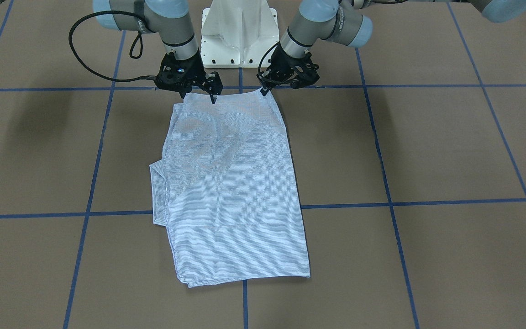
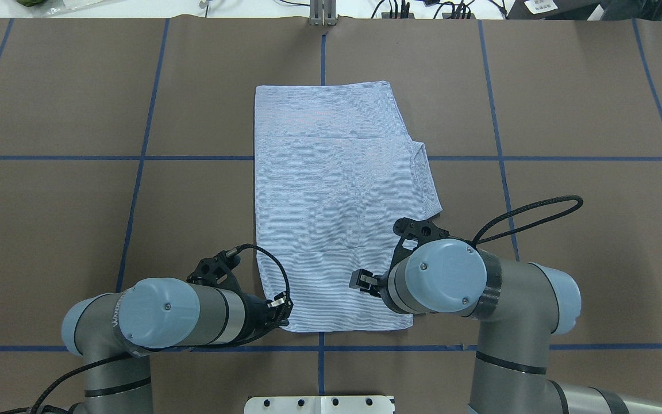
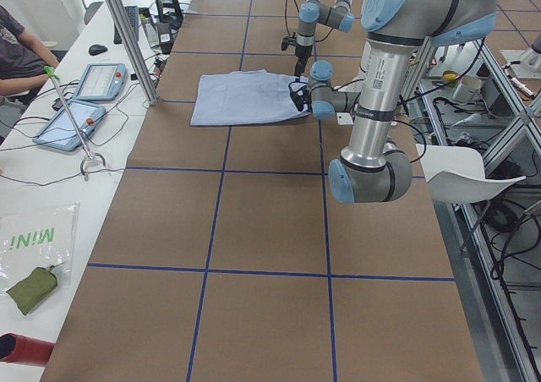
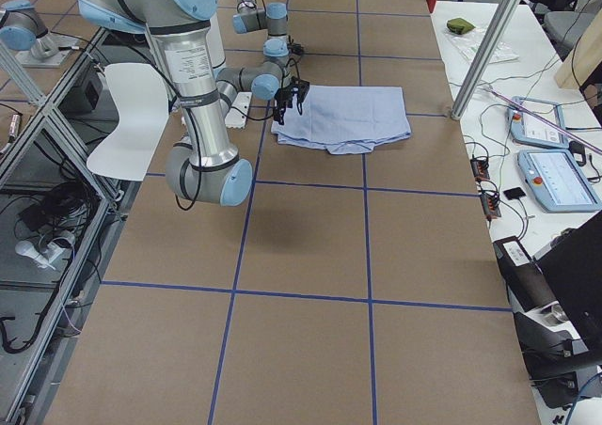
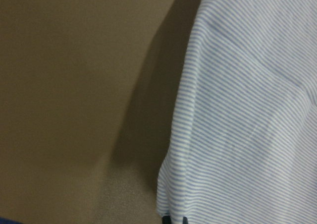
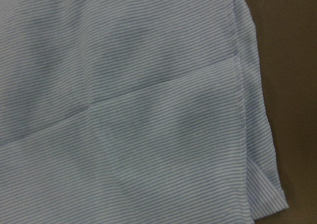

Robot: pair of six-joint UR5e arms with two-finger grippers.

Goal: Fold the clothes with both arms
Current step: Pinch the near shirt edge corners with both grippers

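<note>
Folded shirt (image 1: 231,192) — robot-side edge in left pincer (image 1: 263,92)

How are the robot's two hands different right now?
The left gripper pinches the shirt at its corner. The right gripper sits further in along that same edge, and it is open. The left gripper's cable loops at the shirt's edge, while the right gripper's cable loops out over the table. Both grippers are black and sit low at the shirt's end nearest the robot.
</note>
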